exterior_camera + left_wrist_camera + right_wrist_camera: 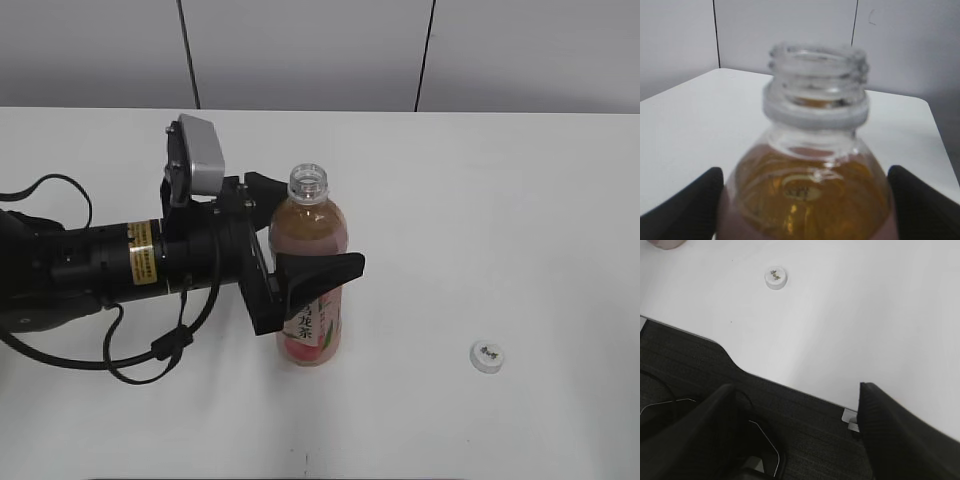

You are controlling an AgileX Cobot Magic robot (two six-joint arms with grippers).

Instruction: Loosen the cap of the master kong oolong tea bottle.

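The left tool clamps the uncapped bottle; the cap lies apart on the bench; the right tool is open, empty.

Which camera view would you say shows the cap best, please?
The right wrist view: the cap lies whole and unobstructed on the table, its dark logo facing up. The exterior view also shows the cap, smaller, to the right of the open bottle. The left wrist view misses it.

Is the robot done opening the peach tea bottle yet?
Yes, it looks done. The cap is off and lies on the table, apart from the bottle, whose neck is open. The left gripper straddles the bottle. The right gripper is open, holding nothing. Nothing seems left.
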